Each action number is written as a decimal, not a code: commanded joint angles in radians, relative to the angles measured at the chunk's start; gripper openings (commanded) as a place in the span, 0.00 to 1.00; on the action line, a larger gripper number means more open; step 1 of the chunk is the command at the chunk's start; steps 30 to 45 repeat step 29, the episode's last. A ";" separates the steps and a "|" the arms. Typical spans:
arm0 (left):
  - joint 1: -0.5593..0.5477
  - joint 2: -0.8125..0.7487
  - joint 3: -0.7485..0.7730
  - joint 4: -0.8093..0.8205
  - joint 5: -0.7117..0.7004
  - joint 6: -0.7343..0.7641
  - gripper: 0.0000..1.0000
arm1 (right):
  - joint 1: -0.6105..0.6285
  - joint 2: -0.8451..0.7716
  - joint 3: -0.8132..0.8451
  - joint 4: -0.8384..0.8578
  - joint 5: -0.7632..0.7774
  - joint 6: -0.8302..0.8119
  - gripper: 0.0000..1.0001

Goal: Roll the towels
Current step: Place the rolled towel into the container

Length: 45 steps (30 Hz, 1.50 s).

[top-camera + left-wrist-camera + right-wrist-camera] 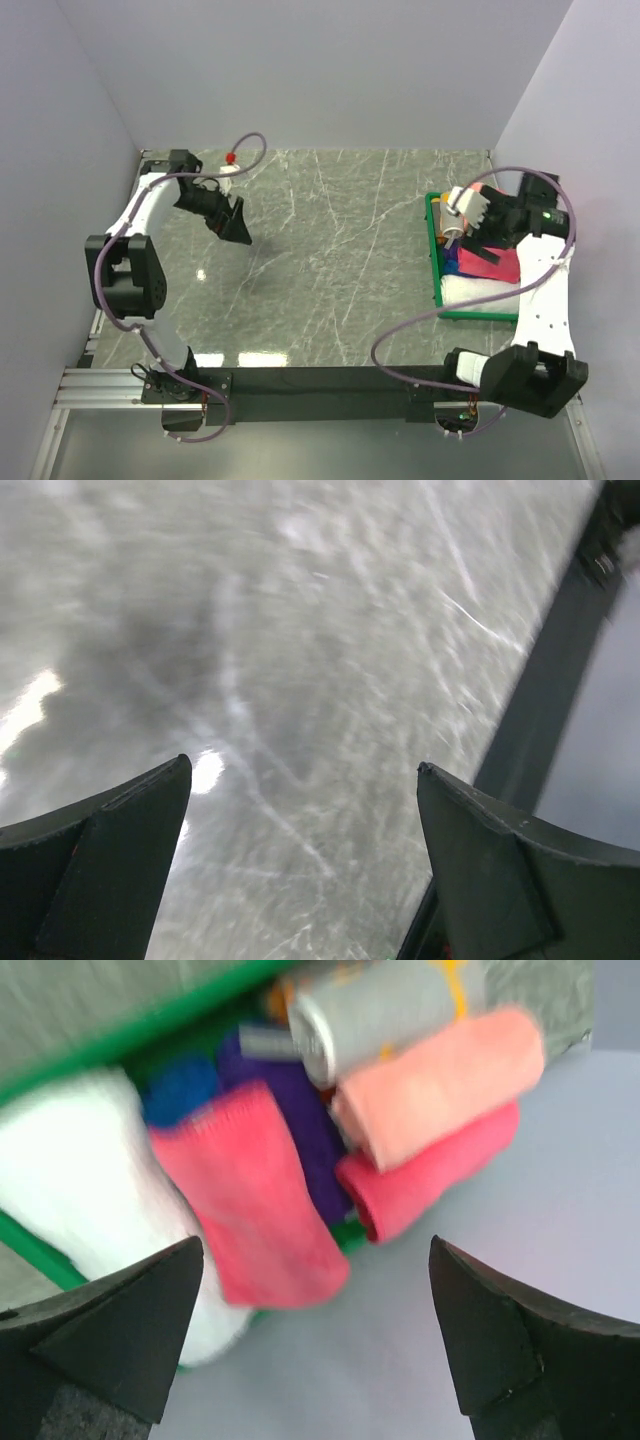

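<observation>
Several rolled towels lie packed in a green tray [436, 262] at the table's right edge. In the right wrist view a pink towel [250, 1200] lies across a white one [70, 1160]. Beside them lie a salmon towel [440, 1085], a pink-red towel [430, 1175], a purple one [290, 1110], a blue one [180, 1090] and a grey roll [370, 1010]. My right gripper [315, 1250] hangs open just above the pile [485, 262], holding nothing. My left gripper [303, 765] is open over bare marble at the far left [235, 225], far from the towels.
The tray's green rim [120, 1040] runs along the towels' far side. The pale enclosure wall [400, 1360] stands right next to the tray. The black front rail [540, 710] shows at the right of the left wrist view. The marble tabletop [340, 250] lies between the arms.
</observation>
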 commanded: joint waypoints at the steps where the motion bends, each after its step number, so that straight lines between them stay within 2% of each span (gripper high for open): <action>1: 0.039 -0.097 0.055 0.151 -0.033 -0.187 0.99 | 0.145 -0.006 0.062 0.052 0.068 0.405 1.00; 2: 0.065 -0.111 0.053 0.174 -0.044 -0.215 0.99 | 0.214 0.024 0.081 0.052 0.091 0.478 1.00; 3: 0.071 -0.149 0.044 0.262 -0.115 -0.261 1.00 | 0.242 0.046 0.130 0.038 0.083 0.614 1.00; 4: 0.076 -0.168 0.032 0.303 -0.166 -0.343 0.99 | 0.267 0.093 0.161 0.023 0.064 0.674 1.00; 6: 0.074 -0.224 -0.010 0.352 -0.305 -0.369 1.00 | 0.332 0.139 0.239 0.007 -0.033 0.799 1.00; 7: 0.074 -0.244 -0.030 0.404 -0.358 -0.401 0.99 | 0.351 0.169 0.250 0.038 -0.065 0.931 1.00; 9: 0.074 -0.309 -0.112 0.453 -0.479 -0.439 1.00 | 0.424 0.183 0.234 0.141 -0.119 1.108 1.00; 15: 0.073 -0.376 -0.295 0.473 -0.576 -0.493 1.00 | 0.579 0.230 0.042 0.410 -0.093 1.323 1.00; 17: 0.074 -0.389 -0.361 0.493 -0.597 -0.513 0.99 | 0.681 0.232 -0.024 0.463 -0.056 1.331 1.00; 18: 0.074 -0.407 -0.387 0.504 -0.605 -0.519 1.00 | 0.748 0.239 -0.036 0.480 0.012 1.301 1.00; 22: 0.074 -0.467 -0.516 0.539 -0.599 -0.504 0.99 | 0.816 0.270 -0.081 0.500 0.045 1.293 1.00; 26: 0.074 -0.525 -0.559 0.561 -0.607 -0.525 0.99 | 0.856 0.255 -0.125 0.523 0.056 1.299 1.00; 45: 0.076 -0.547 -0.573 0.581 -0.593 -0.550 1.00 | 0.857 0.235 -0.138 0.520 0.054 1.298 1.00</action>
